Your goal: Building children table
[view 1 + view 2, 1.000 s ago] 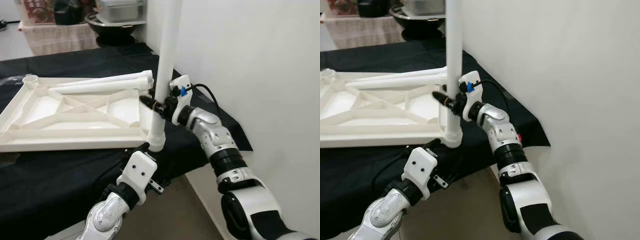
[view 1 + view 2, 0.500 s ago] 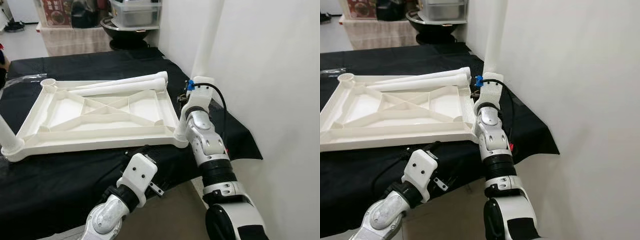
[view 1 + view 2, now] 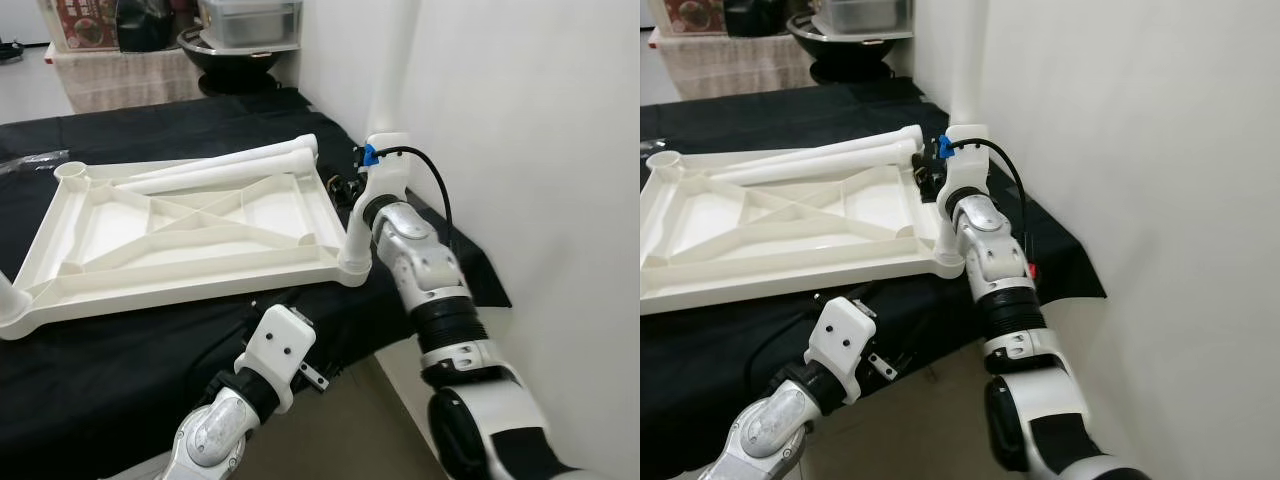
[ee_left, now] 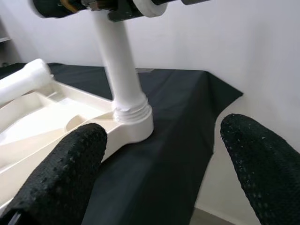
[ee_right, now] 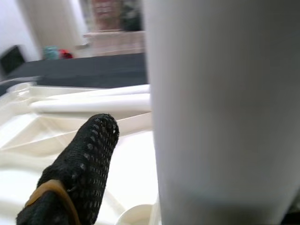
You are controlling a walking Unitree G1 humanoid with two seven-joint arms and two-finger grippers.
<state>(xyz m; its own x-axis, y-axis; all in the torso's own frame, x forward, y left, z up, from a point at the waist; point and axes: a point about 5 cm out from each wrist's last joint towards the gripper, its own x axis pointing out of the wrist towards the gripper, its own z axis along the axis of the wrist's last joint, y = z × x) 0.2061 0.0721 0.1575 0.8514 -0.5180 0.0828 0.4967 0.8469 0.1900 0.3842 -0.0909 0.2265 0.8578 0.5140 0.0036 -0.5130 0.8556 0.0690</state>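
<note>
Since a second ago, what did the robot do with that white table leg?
The right gripper swung round the upright table leg, from its right side toward its near side, jaws open around it, as if screwing it in. The leg stayed standing in the near right corner socket of the upside-down tabletop. The left gripper stayed low in front, jaws open; two loose legs still lie along the far edge.

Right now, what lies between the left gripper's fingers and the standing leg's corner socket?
Only bare black cloth, seen in the left wrist view; the left gripper is open, short of the socket.
</note>
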